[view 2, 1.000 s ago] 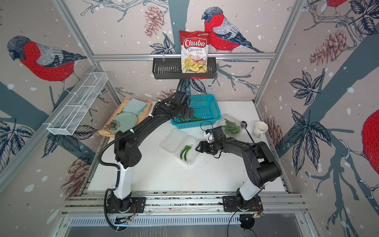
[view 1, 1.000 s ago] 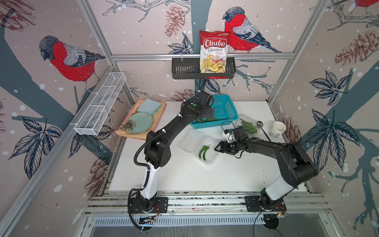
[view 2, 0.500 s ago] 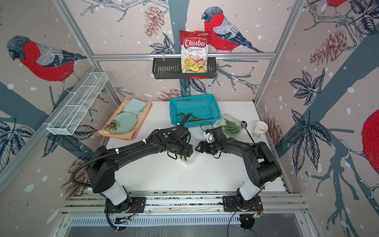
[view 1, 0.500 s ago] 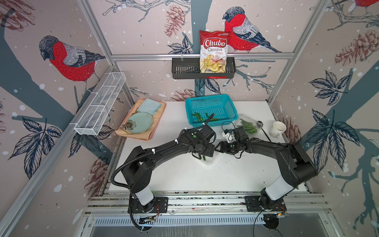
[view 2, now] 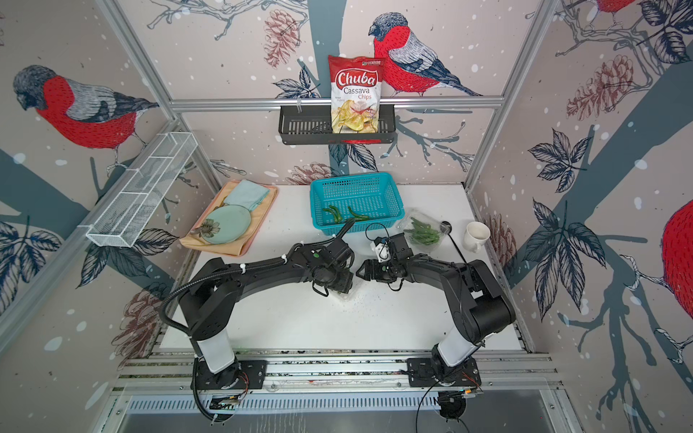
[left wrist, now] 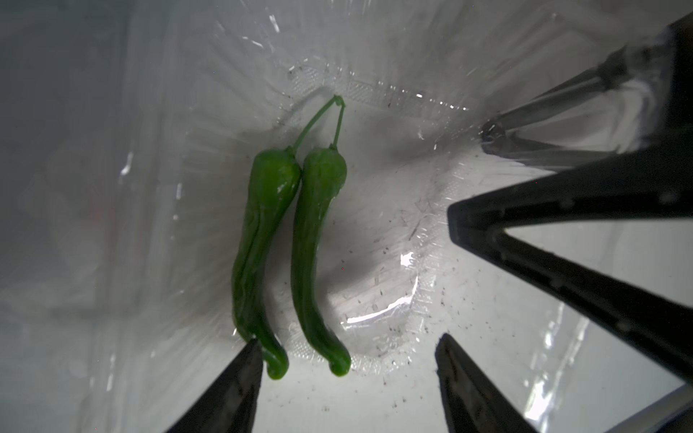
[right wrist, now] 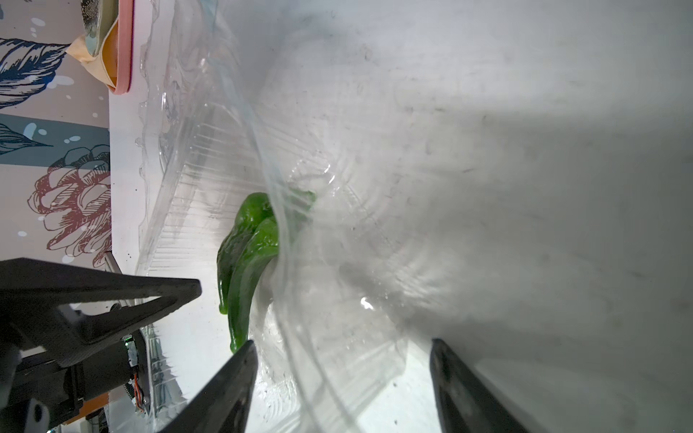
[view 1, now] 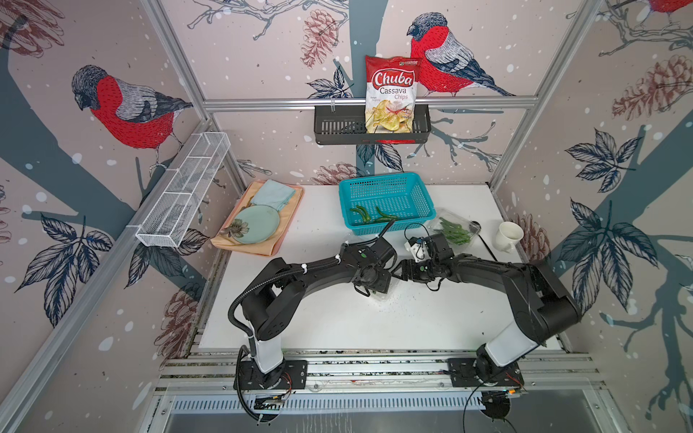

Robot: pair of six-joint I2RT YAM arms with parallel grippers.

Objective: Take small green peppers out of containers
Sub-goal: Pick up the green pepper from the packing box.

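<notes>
Reaching into container: left pincer released over two peppers; right pincer released astride it. Next: clench on one, lift out.

Both top views look down from high in front; both wrist views closely share the clear container.

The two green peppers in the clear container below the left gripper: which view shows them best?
The left wrist view: both peppers lie side by side, stems visible, in the container. The right wrist view shows them partly behind the container's wall. In both top views the left arm hides them.
</notes>
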